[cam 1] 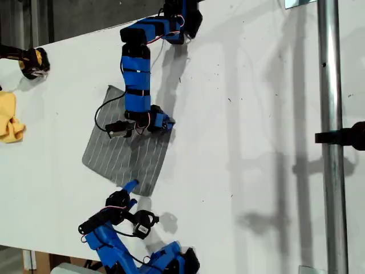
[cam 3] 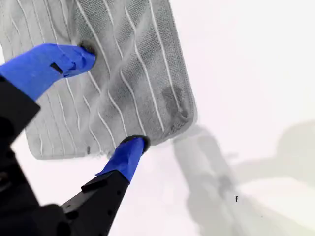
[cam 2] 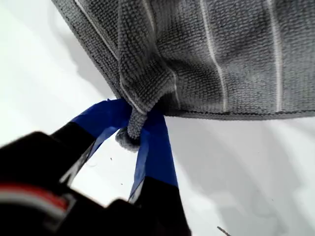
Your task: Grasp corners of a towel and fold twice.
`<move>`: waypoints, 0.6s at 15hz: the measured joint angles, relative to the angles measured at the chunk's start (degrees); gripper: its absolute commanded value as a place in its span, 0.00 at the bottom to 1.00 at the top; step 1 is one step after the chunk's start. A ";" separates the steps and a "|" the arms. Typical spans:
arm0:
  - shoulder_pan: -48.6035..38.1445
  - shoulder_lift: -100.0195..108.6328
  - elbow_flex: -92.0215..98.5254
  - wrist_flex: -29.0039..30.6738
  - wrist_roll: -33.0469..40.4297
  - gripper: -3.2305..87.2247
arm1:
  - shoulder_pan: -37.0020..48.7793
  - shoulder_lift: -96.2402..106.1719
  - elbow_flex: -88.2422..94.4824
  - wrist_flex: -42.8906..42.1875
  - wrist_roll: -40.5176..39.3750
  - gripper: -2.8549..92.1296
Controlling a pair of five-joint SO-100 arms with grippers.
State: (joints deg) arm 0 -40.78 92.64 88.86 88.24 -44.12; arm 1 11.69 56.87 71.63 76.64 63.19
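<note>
The grey striped towel (cam 1: 126,149) lies flat on the white table at the exterior view's left centre. My first gripper (cam 1: 162,123) reaches down from the arm at the exterior view's top. It is shut on the towel's corner (cam 2: 132,129), and the cloth bunches into a small ridge between its blue fingers (cam 2: 152,147). My second gripper (cam 1: 130,188), on the arm at the exterior view's bottom, stands open at the towel's near edge. One fingertip (cam 3: 83,56) hovers above the cloth (cam 3: 123,73) and the other (cam 3: 135,145) above the hem. Another corner (cam 3: 184,115) lies just beside it.
A crumpled yellow cloth (cam 1: 10,117) lies at the exterior view's left edge, with a black and yellow object (cam 1: 34,61) above it. A metal pole (cam 1: 331,137) with a black clamp (cam 1: 345,137) runs down the exterior view's right. The table's edge runs along the exterior view's bottom left.
</note>
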 measured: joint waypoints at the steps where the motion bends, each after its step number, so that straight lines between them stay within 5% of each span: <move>1: -1.32 0.00 1.67 -1.85 2.37 0.37 | 0.00 0.00 0.00 0.00 0.00 0.03; 9: -3.87 -6.06 12.92 -15.73 2.55 0.35 | 0.00 0.79 1.41 0.00 0.00 0.03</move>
State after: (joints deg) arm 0 -44.65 86.57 101.78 72.51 -41.57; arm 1 11.69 57.66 73.04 76.64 63.19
